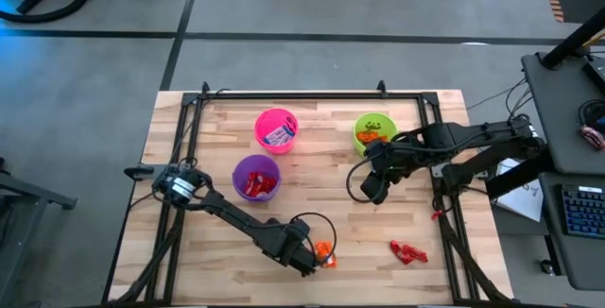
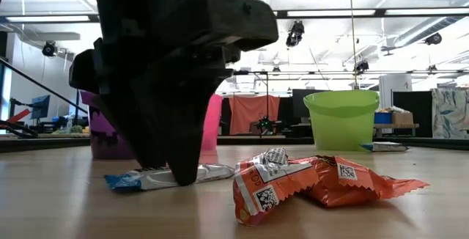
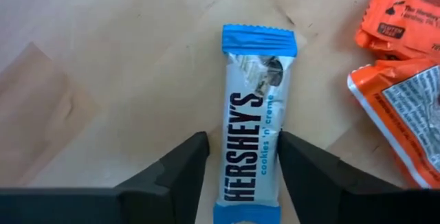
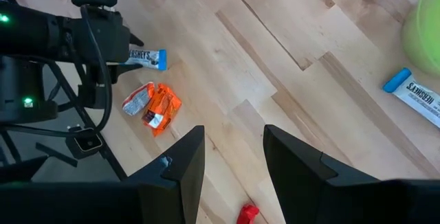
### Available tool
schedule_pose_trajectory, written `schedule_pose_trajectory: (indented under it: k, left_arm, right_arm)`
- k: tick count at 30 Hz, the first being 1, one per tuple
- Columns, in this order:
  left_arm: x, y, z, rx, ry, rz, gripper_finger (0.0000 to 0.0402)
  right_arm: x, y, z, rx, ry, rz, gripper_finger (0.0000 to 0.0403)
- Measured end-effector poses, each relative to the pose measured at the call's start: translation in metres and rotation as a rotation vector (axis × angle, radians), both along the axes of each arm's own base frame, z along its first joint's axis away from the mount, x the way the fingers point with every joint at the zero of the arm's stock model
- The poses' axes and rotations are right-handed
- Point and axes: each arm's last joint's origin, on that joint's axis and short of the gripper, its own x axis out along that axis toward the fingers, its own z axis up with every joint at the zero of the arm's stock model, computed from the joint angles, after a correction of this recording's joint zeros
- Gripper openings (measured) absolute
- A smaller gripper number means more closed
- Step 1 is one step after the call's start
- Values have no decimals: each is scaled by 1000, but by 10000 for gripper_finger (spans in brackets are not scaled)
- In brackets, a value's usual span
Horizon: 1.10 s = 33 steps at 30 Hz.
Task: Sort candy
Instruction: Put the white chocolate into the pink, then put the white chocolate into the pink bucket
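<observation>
A blue-and-white candy bar (image 3: 256, 80) lies flat on the wooden table near its front edge. My left gripper (image 3: 242, 145) points down over the bar's near half, open, with one finger on each long side. The low view shows its fingers (image 2: 176, 169) reaching down to table height at the bar (image 2: 216, 173). Two orange candies (image 1: 324, 251) lie just right of it. My right gripper (image 4: 234, 138) hangs open and empty high above the table near the green cup (image 1: 374, 131). My left gripper straddles the bar's two long sides (image 3: 275, 155) from above, fingers across the bar, which lies flat on the table. I cannot tell whether the fingers touch it.
The pink cup (image 1: 276, 130) holds blue-and-white bars, the purple cup (image 1: 256, 177) red candies, and the green cup orange ones. Red candies (image 1: 408, 252) lie at the front right. Another blue-and-white bar (image 4: 416, 99) lies by the green cup. A black frame (image 1: 302, 94) borders the table.
</observation>
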Motion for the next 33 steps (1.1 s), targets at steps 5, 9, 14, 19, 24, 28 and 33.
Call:
schedule_pose_trajectory:
  k: [5,9,14,19,24,28,33]
  left_arm:
    - [-2,0,-2,14,10,-33,124]
    - [-2,-1,-1,17,14,-42,75]
    - [-3,-1,0,15,11,-46,53]
    - [-5,-2,6,4,3,-56,56]
    - [-9,-3,21,10,-23,-79,46]
    - [-11,-1,34,17,-53,-96,28]
    - [-11,-1,38,30,-60,-145,2]
  right_arm:
    - [0,0,0,0,0,-1,141]
    - [0,0,0,1,0,-3,141]
    - [0,0,0,1,0,-3,141]
    - [0,0,0,1,0,-3,141]
    - [0,0,0,-1,0,1,141]
    - [0,0,0,-4,0,1,141]
    - [0,0,0,-8,-1,0,141]
